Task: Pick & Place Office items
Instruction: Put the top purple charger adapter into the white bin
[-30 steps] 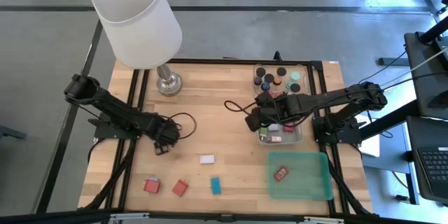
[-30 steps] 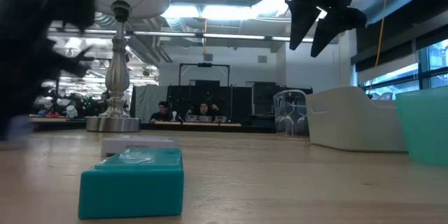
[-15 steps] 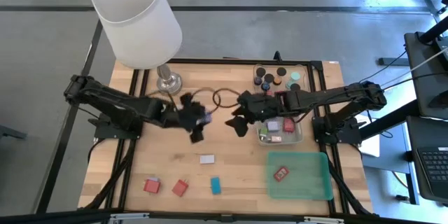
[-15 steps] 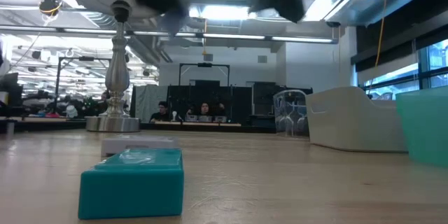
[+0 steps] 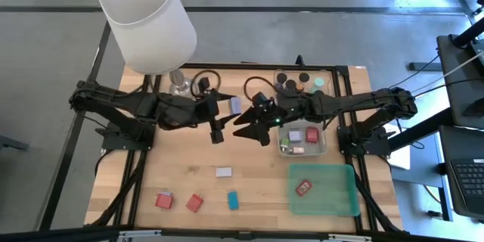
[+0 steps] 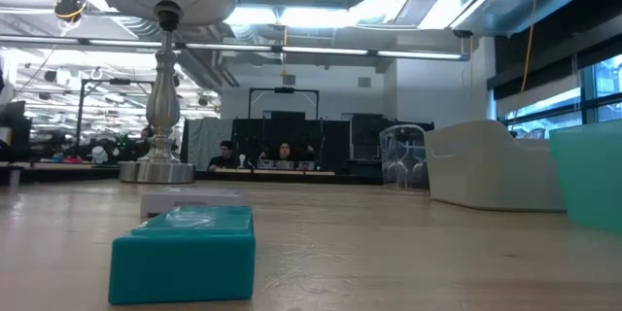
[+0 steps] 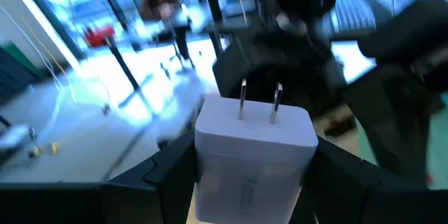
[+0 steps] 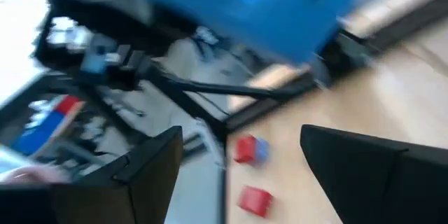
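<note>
Wood-grain table (image 5: 249, 159), smooth lavender plastic charger (image 7: 252, 150)

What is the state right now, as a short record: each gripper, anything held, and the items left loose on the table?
left gripper: raised over mid-table, shut on lavender plug adapter
right gripper: open, empty, close beside the adapter
loose on table: white block, two red blocks, teal block
green tray: one red item

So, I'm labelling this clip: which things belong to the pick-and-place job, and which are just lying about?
Job: lavender block in left gripper, right gripper open nearby, white block, teal block, two red blocks, black cylinders.
Lying about: lamp, clear tray, grey tray, green tray.
</note>
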`<state>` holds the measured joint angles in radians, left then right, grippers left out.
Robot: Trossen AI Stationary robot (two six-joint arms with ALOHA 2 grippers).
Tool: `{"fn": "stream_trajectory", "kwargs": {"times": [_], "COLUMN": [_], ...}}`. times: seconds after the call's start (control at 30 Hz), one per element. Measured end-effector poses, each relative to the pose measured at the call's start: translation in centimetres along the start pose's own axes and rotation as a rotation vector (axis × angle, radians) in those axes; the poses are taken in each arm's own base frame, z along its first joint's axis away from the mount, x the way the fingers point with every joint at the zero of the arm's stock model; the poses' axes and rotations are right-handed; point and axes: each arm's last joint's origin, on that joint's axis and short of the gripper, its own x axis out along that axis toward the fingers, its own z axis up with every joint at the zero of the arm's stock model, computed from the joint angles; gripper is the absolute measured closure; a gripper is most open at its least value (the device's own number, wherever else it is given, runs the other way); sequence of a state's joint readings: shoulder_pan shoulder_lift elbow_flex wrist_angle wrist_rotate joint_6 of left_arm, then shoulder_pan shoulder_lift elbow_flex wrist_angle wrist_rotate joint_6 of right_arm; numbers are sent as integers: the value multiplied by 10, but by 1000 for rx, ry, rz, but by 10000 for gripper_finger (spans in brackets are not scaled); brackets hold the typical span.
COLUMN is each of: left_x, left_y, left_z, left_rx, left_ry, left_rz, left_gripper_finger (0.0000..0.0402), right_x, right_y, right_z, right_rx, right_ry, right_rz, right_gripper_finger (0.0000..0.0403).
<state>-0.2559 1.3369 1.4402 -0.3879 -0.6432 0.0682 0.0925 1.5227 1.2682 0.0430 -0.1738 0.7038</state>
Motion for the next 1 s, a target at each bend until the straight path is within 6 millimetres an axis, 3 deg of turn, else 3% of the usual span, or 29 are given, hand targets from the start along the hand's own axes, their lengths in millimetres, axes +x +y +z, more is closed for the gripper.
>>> {"fn": "stream_trajectory", "kwargs": {"times": [0.2,0.5,0.7,1.0], "left_x": [-15,-65,-72,-63], "left_y": [-1,4,-8,-24], "left_z": [28,49,39,15], "left_rx": [41,-1,19,20], "left_ry": [-207,-374,-288,-91], "left_rz": [24,-39,-64,19], "left_gripper_finger": [188,188,188,189], "right_x": [-3,-9,-10,-8], "right_y": [18,21,16,10], "right_z": [14,30,34,31], "right_rx": [-95,-75,16,149], "right_ry": [-93,-215,-216,-200], "right_rz": [246,329,325,246], "right_gripper_finger": [109,109,98,42]}}
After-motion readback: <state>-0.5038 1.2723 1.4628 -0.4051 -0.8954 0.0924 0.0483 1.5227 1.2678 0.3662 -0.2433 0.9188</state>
